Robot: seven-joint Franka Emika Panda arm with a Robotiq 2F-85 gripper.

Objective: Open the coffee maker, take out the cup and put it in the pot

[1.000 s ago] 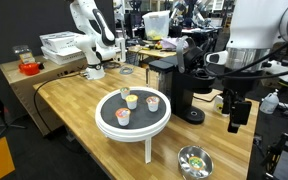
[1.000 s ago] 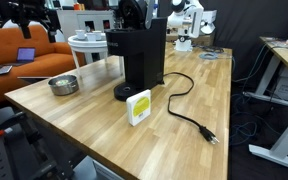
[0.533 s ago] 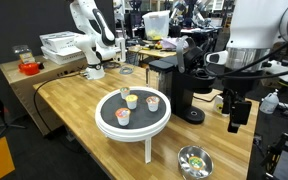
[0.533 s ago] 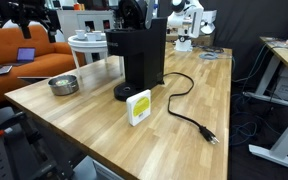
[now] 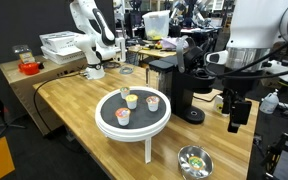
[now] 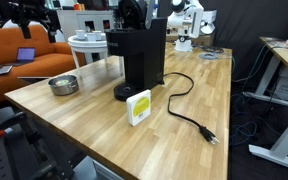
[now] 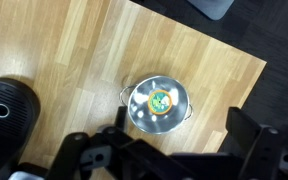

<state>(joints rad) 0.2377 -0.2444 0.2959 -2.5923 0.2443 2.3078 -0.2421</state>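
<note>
The black coffee maker (image 5: 177, 85) (image 6: 139, 55) stands on the wooden table; its rounded base (image 7: 4, 102) shows at the left edge of the wrist view. The shiny steel pot (image 5: 194, 160) (image 6: 63, 85) (image 7: 142, 118) sits on the table near it. A tiny cup (image 7: 161, 100) with a green and orange top lies inside the pot. My gripper (image 5: 236, 120) (image 7: 169, 150) hangs above the table beside the coffee maker, high over the pot. It is open, with nothing between its fingers (image 7: 249, 135).
A white pedestal tray (image 5: 132, 128) holds four small cups with yellow, orange and red tops. A yellow-and-white box (image 6: 138, 107) and the black power cord (image 6: 189, 115) lie behind the coffee maker. The table's edge (image 7: 239, 45) runs close to the pot.
</note>
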